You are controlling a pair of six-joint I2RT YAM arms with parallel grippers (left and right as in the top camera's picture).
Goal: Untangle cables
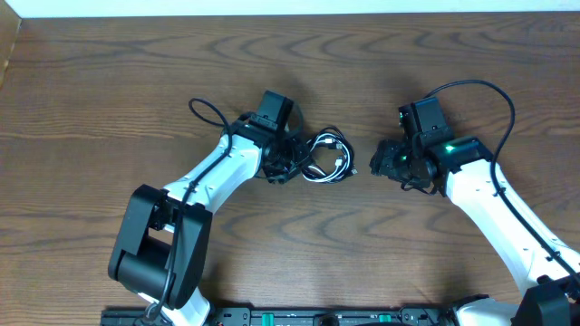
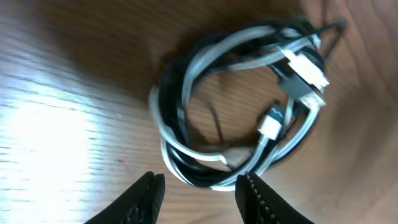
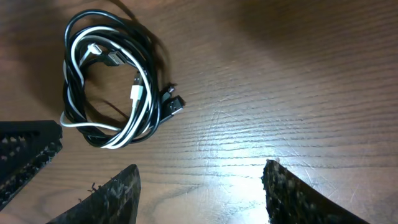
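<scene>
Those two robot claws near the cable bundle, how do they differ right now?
The left gripper sits at the edge of the cable bundle, its jaws either side of the loops. The right gripper stands apart from the bundle, over bare table. The left gripper's jaws look narrower than the right gripper's. Both are open and grip nothing.

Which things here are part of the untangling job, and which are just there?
Part of the job: black cable, white cable, left fingers, right fingers.
Just there: wooden table, arm wires.
</scene>
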